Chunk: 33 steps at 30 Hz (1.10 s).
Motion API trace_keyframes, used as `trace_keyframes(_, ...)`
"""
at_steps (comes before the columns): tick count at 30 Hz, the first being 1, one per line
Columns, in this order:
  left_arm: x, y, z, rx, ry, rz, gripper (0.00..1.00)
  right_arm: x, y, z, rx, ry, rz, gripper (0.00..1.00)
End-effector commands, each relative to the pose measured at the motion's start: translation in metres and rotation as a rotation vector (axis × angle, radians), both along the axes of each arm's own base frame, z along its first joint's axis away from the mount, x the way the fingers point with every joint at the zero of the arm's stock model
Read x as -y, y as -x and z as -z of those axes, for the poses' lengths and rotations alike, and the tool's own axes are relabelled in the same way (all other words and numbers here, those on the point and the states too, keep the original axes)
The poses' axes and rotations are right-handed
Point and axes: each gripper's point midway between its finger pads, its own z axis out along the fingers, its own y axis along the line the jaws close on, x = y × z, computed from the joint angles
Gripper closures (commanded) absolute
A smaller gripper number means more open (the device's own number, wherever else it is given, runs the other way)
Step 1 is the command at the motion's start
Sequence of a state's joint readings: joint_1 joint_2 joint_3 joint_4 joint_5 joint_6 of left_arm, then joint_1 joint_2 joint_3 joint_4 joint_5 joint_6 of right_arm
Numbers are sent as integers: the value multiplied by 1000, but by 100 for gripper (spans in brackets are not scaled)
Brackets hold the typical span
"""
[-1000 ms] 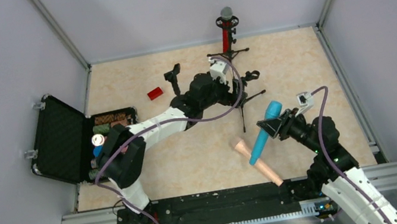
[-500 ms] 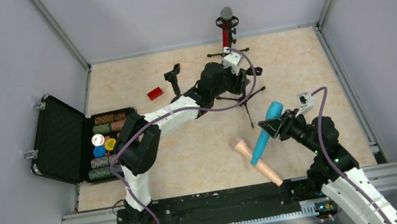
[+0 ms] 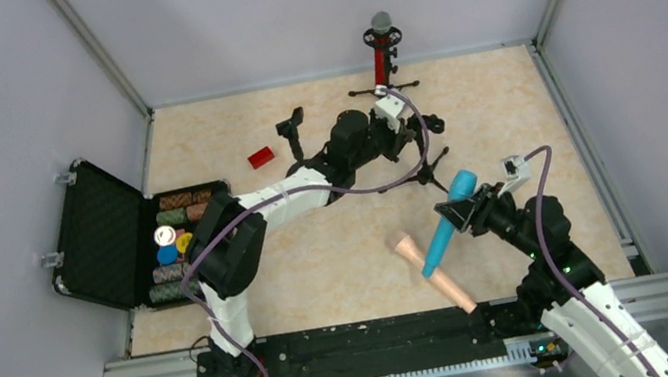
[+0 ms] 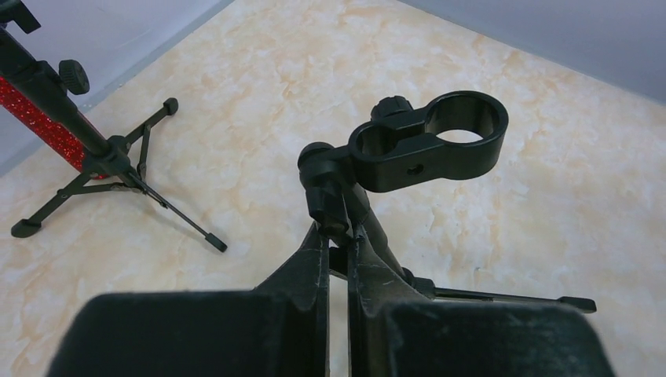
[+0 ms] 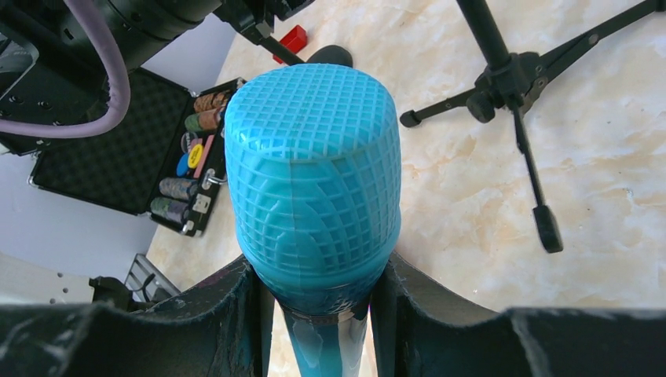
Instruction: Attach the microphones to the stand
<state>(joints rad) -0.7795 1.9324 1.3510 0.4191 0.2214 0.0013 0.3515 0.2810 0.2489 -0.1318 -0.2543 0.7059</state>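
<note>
My left gripper (image 4: 338,236) is shut on the thin neck of a black tripod stand (image 4: 377,228), just below its empty ring clip (image 4: 428,141); from above it is at the table's middle (image 3: 405,132). My right gripper (image 5: 318,290) is shut on the cyan-blue microphone (image 5: 314,181), gripping under its head, and holds it tilted above the table (image 3: 444,220). The peach-pink microphone (image 3: 435,274) lies flat beneath it. The glittery red microphone (image 3: 379,58) stands clipped in a second stand (image 4: 110,153) at the back wall.
An open black case (image 3: 100,236) with coloured chips sits at the left edge. A small red block (image 3: 260,158) and a loose black holder (image 3: 291,132) lie left of the held stand. That stand's legs (image 5: 518,118) spread just ahead of my right gripper.
My left gripper reached right and closed on the stand's neck, and the stand's legs turned, the front one swinging right towards the blue microphone. The right arm and the blue microphone have stayed still.
</note>
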Motion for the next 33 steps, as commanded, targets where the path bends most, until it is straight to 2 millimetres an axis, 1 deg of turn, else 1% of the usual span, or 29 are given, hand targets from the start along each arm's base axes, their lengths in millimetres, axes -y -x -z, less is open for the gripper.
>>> trace_keyframes(1,-9,14,-70,142,89,26,100,0,-1,-38,102,-24,2,100)
trace_keyframes(2,-13,16,-78,155,96,17,100,0,-1,-39,105,-25,1,100)
trace_keyframes(4,-21,19,-89,170,108,-3,100,0,-1,-39,106,-24,3,100)
trace_keyframes(9,-45,29,-107,205,132,-71,100,0,-2,-40,111,-24,6,100)
trace_keyframes(14,-67,40,-111,224,122,-151,100,0,-3,-39,113,-25,7,100)
trace_keyframes(17,-73,47,-103,217,109,-151,100,0,-4,-40,113,-25,6,100)
trace_keyframes(18,-70,54,-102,224,102,-104,97,0,-4,-41,114,-25,6,100)
trace_keyframes(19,-67,60,-99,235,84,-55,86,0,-4,-40,112,-22,6,100)
trace_keyframes(20,-61,68,-96,235,71,4,70,0,-4,-40,114,-18,5,100)
trace_keyframes(22,-51,81,-86,222,33,114,35,1,-3,-40,113,-10,6,100)
trace_keyframes(23,-46,88,-80,204,8,172,29,1,-3,-40,112,-8,7,100)
trace_keyframes(25,-37,103,-67,184,-62,306,25,1,-3,-40,111,-5,8,100)
trace_keyframes(27,-32,109,-51,151,-138,389,23,1,-3,-39,108,-4,8,100)
trace_keyframes(30,-32,103,-31,90,-233,397,21,2,-3,-40,109,-4,8,100)
trace_keyframes(33,-27,91,-24,106,-238,369,19,2,-2,-39,109,-4,10,100)
